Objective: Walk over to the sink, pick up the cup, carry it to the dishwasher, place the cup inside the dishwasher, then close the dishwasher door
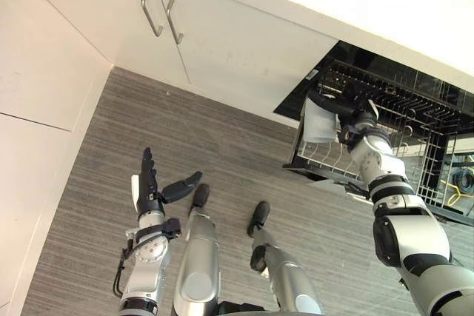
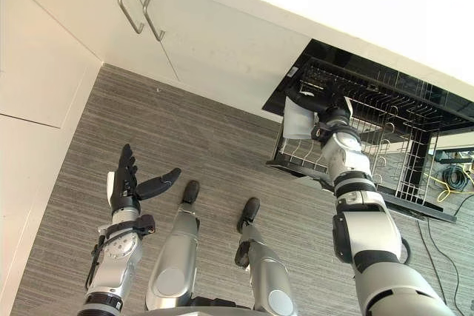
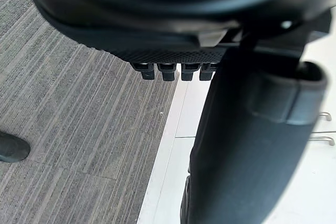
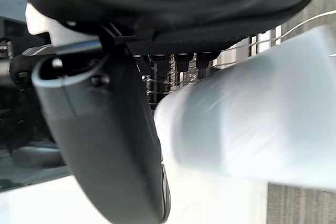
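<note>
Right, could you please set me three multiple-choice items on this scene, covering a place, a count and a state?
1. Where is the translucent white plastic cup?
A. on the counter
B. beside the right hand, at the dishwasher's wire rack
C. in the left hand
2. How many metal bar handles are on the white cabinet doors?
A. one
B. two
C. four
3. What state is the left hand in?
A. open
B. shut on the cup
C. a fist
1 B: its fingers are spread open, the cup let go at the rack. 2 B: a pair sits side by side. 3 A: its fingers are straight, holding nothing.
</note>
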Motion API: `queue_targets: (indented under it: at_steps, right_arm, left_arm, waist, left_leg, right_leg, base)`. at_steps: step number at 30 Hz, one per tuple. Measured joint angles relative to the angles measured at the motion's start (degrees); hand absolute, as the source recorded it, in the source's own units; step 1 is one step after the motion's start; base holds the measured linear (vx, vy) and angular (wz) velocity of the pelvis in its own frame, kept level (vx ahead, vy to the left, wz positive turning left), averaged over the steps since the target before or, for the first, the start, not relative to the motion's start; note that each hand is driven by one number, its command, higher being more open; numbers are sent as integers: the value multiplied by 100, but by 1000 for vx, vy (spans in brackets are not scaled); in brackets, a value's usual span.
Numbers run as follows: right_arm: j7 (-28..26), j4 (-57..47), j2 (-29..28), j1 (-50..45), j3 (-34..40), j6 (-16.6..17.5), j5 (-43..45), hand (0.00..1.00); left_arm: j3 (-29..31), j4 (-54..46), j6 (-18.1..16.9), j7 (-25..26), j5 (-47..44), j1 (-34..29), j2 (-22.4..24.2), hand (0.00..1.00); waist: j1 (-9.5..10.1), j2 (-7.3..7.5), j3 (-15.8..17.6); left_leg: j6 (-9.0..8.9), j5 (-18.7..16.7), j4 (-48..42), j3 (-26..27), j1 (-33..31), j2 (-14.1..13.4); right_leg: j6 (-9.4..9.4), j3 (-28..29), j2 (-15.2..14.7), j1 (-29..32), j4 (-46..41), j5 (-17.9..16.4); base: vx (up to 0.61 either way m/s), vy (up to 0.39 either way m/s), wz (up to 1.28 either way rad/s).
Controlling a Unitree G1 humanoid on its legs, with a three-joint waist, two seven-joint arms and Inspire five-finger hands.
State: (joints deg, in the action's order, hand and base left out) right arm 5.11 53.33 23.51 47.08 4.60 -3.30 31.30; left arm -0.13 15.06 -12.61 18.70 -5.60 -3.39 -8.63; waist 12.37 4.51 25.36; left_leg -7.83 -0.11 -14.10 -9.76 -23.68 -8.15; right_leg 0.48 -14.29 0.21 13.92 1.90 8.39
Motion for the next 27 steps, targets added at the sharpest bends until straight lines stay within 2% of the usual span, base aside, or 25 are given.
queue_targets:
  at_steps: [3,8,12,16,18,22,23,24,26,27]
  right_arm:
    - [50,-12,1,0,0,0,-84,100]
    - [191,-39,121,-114,1,-7,-576,100]
    - [286,-39,250,-288,2,-47,-834,100]
    - [406,-272,382,-569,4,-44,-796,100]
    - [437,-915,400,-1009,15,-29,-647,100]
    - [388,-2234,338,-2070,246,81,-279,100]
    - [340,-2731,113,-2544,421,107,-208,100]
    - [257,-3332,-254,-3065,612,202,-208,100]
    - [80,-4111,-680,-3765,657,405,-210,100]
    - [-12,-4343,-803,-4004,666,485,-210,100]
  left_arm:
    - [-113,0,46,100,8,-64,6,100]
    - [-185,7,155,147,11,-251,-18,100]
    - [-246,16,178,228,16,-313,-87,100]
    - [-258,29,177,342,112,-450,-152,100]
    - [-252,79,177,405,112,-672,-153,100]
    - [-250,407,184,436,132,-975,-7,100]
    - [-243,616,196,436,131,-1057,52,100]
    - [-192,887,218,434,132,-1149,127,100]
    - [-12,1262,241,396,255,-1256,259,100]
    - [43,1402,238,379,260,-1261,277,100]
  waist:
    - [-11,50,-5]
    - [-173,301,-75]
    - [-220,365,-116]
    - [-261,491,-209]
    - [-383,560,-317]
    - [-509,555,-686]
    - [-549,530,-826]
    - [-675,491,-999]
    - [-870,423,-1245]
    - [-910,391,-1338]
  left_leg:
    - [0,4,47,121,136,-25]
    - [-2,17,130,242,275,-47]
    - [9,-5,129,286,409,-49]
    - [33,-51,125,474,536,-66]
    - [51,-74,174,572,688,-57]
    - [79,-174,199,784,872,-50]
    - [88,-235,200,873,971,-50]
    - [100,-303,199,941,1074,-52]
    - [113,-402,198,1084,1248,-64]
    - [118,-431,199,1139,1302,-69]
  right_leg:
    - [1,85,0,-62,0,-1]
    - [8,198,5,-91,5,5]
    - [26,256,11,-214,41,19]
    - [111,443,15,-289,129,35]
    - [134,522,-4,-391,168,21]
    - [138,715,-24,-482,223,18]
    - [156,793,-24,-543,230,5]
    - [166,859,-24,-621,238,-4]
    - [171,991,-25,-731,242,-30]
    - [168,1044,-25,-754,248,-33]
  base:
    - [5,5,-16]
    - [17,2,-12]
    - [30,9,-7]
    - [8,21,-21]
    - [20,25,-18]
    - [65,33,-24]
    - [94,46,-32]
    - [125,57,-30]
    - [116,59,-32]
    - [86,56,-43]
